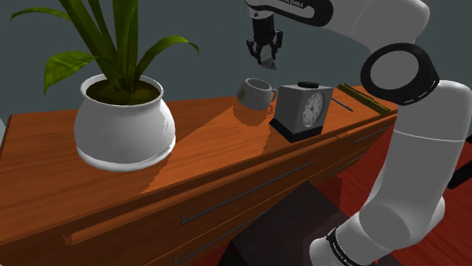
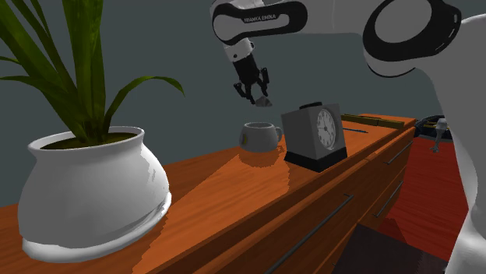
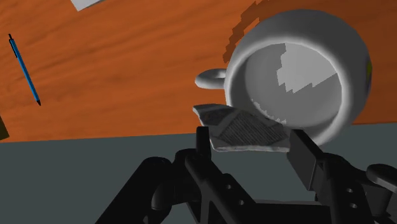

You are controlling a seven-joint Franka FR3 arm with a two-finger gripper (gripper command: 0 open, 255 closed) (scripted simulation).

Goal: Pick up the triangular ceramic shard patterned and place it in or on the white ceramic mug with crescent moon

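Between the black fingers of the gripper [image 3: 249, 141] sits the triangular shard [image 3: 245, 127], grey and patterned, clasped by its edges and hanging in the air. Just below it stands the white mug [image 3: 299, 83], upright with its mouth open to the hand. In the wrist view the shard overlaps the near rim, not the middle of the opening. The placing looks to be the step in hand: bring the shard over the centre of the mouth, lower it close, then part the fingers so it drops inside without knocking the mug. Further along the wooden top [image 1: 212, 151] are a clock [image 1: 304, 112] just beside the mug, a blue pen [image 3: 24, 69], and a white plant pot [image 1: 121, 121] well apart
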